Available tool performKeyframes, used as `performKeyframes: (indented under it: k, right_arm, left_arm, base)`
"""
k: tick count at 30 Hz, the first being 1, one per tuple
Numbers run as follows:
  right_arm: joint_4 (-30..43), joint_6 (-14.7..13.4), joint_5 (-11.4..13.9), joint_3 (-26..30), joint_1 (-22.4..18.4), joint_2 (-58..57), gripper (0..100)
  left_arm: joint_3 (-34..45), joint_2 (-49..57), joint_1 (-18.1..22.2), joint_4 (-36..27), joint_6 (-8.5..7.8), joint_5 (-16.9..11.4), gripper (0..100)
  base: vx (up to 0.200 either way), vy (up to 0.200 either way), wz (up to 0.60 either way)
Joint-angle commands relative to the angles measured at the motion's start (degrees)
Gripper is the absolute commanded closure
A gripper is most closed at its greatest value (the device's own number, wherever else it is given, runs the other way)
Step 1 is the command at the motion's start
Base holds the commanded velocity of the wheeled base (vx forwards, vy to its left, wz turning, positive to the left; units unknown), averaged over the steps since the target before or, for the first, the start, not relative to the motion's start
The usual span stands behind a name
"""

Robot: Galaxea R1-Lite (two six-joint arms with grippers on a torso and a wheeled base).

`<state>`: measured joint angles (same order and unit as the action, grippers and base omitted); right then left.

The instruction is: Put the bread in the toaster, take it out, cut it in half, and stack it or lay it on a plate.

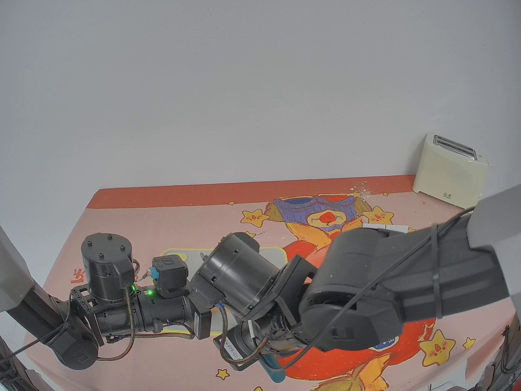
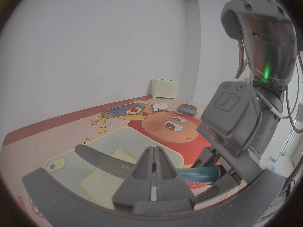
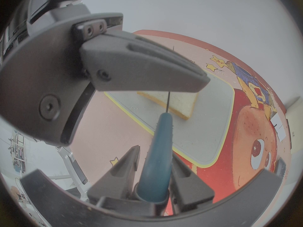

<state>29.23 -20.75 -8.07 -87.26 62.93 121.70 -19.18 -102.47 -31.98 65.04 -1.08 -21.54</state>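
right gripper (image 3: pixel 154 155) was clamped on the teal handle of the knife (image 3: pixel 159 130), blade over the bread (image 3: pixel 178 103), which lay on the cutting board (image 3: pixel 208 123). left gripper (image 2: pixel 153 166), fingers pressed together and empty, hung over the board beside the bread. toaster (image 1: pixel 450 170) stood well apart from the board.

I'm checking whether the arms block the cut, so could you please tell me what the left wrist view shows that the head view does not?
Left wrist view: the bread on the cutting board, the knife with its blade over it, and the left gripper, fingers shut. Head view: the slots on top of the toaster. Both: the toaster and the knife's teal handle.
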Motion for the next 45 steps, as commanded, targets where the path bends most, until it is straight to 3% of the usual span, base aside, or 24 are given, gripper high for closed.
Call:
performKeyframes:
  k: [1,11,17,45]
  right_arm:
    - [0.03,-0.08,-0.02,-0.1,0.0,0.12,100]
    - [0.12,-0.52,0.6,0.51,-0.17,-0.15,100]
    - [0.12,-0.61,0.69,0.6,-0.09,-0.32,100]
    - [0.12,-0.78,0.95,1.13,-0.44,-0.15,100]
  left_arm:
    - [1.16,-0.27,-0.02,0.35,-0.06,0.01,100]
    - [0.63,-0.71,-0.02,1.67,0.56,0.01,100]
    - [-1.13,-1.68,0.51,5.19,3.28,1.41,100]
    - [0.19,-7.74,0.16,9.23,3.28,2.12,100]
  base:
    - [0.0,0.0,0.0]
    - [0.0,0.0,0.0]
    - [0.0,0.0,0.0]
    - [0.0,0.0,0.0]
